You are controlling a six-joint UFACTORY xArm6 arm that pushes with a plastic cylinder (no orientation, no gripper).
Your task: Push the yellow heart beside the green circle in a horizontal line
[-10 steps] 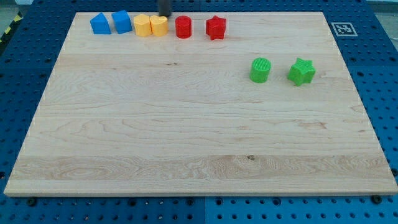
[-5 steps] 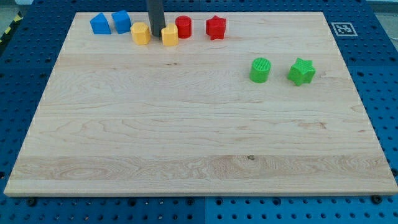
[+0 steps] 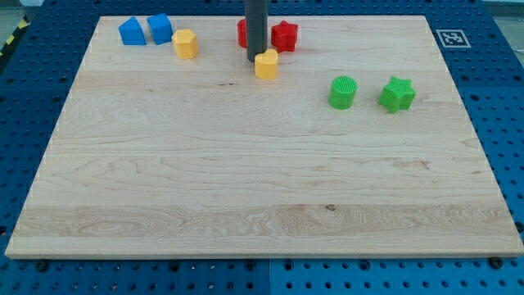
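The yellow heart lies on the wooden board near the view's top, midway between left and right. My tip touches its upper left side. The green circle sits to the view's right and a little lower, about a hand's width from the heart. The rod rises from the tip out of the view's top and hides part of the red circle.
A green star sits right of the green circle. A red star is right of the rod. Another yellow block and two blue blocks lie at the top left.
My tip has moved down and to the view's right, pushing the yellow heart away from the other yellow block and toward the green circle.
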